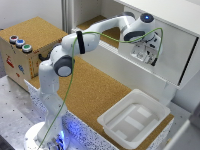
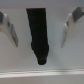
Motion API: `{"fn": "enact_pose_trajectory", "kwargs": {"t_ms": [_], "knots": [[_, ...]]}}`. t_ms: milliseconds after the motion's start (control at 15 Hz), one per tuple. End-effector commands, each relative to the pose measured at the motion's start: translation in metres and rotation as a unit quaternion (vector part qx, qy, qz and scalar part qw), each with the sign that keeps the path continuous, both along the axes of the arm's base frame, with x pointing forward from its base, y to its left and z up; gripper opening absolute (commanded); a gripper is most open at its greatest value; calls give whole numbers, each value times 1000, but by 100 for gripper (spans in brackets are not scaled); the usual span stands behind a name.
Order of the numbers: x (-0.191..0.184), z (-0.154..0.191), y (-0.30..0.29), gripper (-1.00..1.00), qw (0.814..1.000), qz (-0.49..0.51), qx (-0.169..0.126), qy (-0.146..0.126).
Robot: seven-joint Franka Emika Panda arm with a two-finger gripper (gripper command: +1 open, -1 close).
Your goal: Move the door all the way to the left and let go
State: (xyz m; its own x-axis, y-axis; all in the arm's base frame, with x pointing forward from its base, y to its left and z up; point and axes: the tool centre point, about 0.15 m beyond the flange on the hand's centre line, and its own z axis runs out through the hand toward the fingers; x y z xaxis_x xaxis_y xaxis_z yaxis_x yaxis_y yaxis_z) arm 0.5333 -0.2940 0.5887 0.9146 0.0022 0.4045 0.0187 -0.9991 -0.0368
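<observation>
In the exterior view, the white Panda arm (image 1: 75,45) rises from its base at the near left, bends at a grey elbow joint, and stretches across the cork-topped table (image 1: 95,95) toward the far right. Its wrist turns downward there, so the gripper (image 1: 148,54) hangs directly in front of the door (image 1: 172,55), a flat white panel standing on the exterior view's right side of the cabinet. A green cable (image 1: 75,75) loops along the arm. A white plastic tray (image 1: 132,120) sits on the table at the near right, and a cork-covered box (image 1: 30,40) with coloured buttons stands at the far left.

In the wrist view, the two fingers (image 2: 11,29) are spread wide apart (the picture is blurred). A dark upright bar (image 2: 38,35) shows against the pale surface between them; I cannot tell what it is, nor whether the fingers touch the door.
</observation>
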Motion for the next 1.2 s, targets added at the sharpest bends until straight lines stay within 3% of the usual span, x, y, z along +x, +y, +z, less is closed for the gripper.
{"fn": "enact_pose_trajectory", "kwargs": {"t_ms": [0,1133], "knots": [[26,3,3,-100,999,-32,5,25],[32,-32,59,-100,995,-90,-18,35]]}}
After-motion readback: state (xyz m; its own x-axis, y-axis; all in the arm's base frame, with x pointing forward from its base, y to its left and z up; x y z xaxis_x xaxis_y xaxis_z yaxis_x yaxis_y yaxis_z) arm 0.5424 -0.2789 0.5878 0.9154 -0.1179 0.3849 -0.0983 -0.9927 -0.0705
